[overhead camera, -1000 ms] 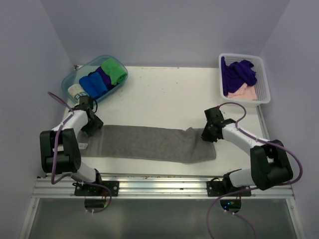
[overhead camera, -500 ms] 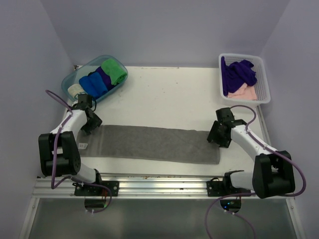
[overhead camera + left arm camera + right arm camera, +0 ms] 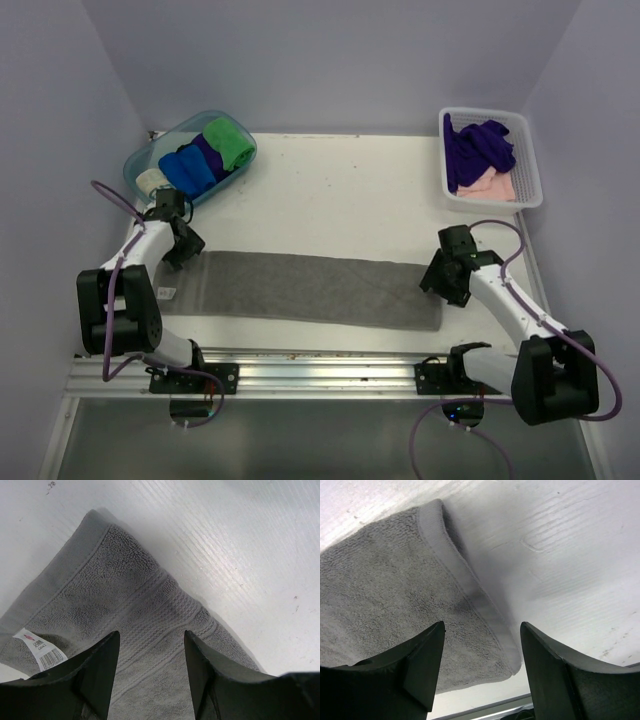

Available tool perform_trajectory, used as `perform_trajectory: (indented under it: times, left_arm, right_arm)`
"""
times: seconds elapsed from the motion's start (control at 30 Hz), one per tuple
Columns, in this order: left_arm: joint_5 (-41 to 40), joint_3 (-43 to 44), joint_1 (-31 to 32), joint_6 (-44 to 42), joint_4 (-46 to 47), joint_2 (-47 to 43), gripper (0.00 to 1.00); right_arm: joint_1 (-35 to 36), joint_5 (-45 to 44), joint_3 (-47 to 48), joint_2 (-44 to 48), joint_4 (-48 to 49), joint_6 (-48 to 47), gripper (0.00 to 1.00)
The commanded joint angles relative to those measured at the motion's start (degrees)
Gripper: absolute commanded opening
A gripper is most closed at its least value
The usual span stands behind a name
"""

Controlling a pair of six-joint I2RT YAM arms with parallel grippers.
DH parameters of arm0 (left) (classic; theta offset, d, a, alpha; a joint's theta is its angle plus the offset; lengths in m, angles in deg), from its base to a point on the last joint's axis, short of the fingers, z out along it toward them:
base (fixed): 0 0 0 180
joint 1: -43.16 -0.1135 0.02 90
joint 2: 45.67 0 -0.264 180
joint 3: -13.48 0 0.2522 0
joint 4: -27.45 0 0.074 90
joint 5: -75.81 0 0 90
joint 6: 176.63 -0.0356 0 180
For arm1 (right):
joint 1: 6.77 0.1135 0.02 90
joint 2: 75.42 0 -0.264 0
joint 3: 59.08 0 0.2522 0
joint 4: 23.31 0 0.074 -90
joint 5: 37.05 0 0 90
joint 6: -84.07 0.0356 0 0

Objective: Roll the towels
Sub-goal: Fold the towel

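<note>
A grey towel (image 3: 310, 288) lies spread flat in a long strip across the front of the table. My left gripper (image 3: 185, 250) hovers over its left end, open, and the left wrist view shows only flat terry (image 3: 125, 595) between the left gripper (image 3: 151, 635) jaws, with a white label outside them. My right gripper (image 3: 438, 280) stands open over the right end. In the right wrist view the towel's hemmed corner (image 3: 470, 595) lies flat under the right gripper (image 3: 481, 626), held by nothing. A dark purple towel (image 3: 478, 148) and a pale pink towel (image 3: 492, 185) lie bunched in the basket.
The white basket (image 3: 531, 170) stands at the back right corner. A blue tub (image 3: 140, 155) at the back left holds rolled cloths, green (image 3: 228, 143) and blue (image 3: 190, 168) among them. A metal rail (image 3: 320, 372) runs along the near edge.
My right gripper drew the folded right end of the grey towel out flat to the right, then opened and let it go. The left arm shifted only slightly.
</note>
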Motion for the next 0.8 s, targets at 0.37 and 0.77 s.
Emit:
perform_trajectory:
  times: [0.37, 0.77]
  left_arm:
    - [-0.1, 2.4, -0.2, -1.0, -0.3, -1.9, 0.58]
    - [0.3, 1.6, -0.1, -1.1, -0.3, -2.1, 0.58]
  right_arm:
    - [-0.2, 1.1, -3.0, -3.1, 3.9, 4.7, 0.60]
    - [-0.4, 0.1, -5.5, -6.0, 7.7, 5.8, 0.02]
